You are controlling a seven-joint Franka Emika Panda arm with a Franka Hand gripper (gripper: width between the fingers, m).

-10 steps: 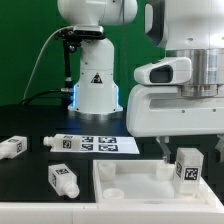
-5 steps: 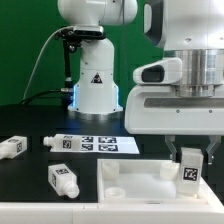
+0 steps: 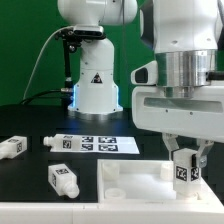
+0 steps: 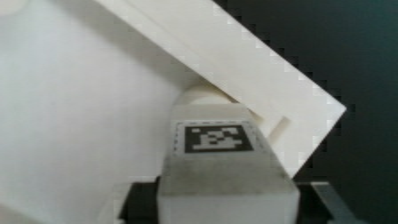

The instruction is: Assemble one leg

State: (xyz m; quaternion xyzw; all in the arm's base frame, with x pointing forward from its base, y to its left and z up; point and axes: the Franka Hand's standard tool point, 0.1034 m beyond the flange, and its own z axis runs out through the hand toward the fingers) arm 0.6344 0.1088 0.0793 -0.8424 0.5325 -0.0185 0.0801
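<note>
My gripper (image 3: pixel 186 160) is shut on the leg (image 3: pixel 183 168), a small white peg with a black-and-white tag. It holds the leg upright at the right end of the large white square panel (image 3: pixel 140 183). I cannot tell whether the leg's foot touches the panel. In the wrist view the leg (image 4: pixel 217 150) fills the space between the two dark fingers (image 4: pixel 148 200). Its tag faces the camera, and the panel's raised edge (image 4: pixel 214 50) runs behind it.
Three more legs lie loose on the black table at the exterior view's left, one far left (image 3: pixel 12 146), one by the marker board and one nearer the front (image 3: pixel 63 180). The marker board (image 3: pixel 100 145) lies behind the panel. The arm's white base (image 3: pixel 95 90) stands at the back.
My gripper has closed on the leg, with a finger on either side. The leg has shifted slightly left.
</note>
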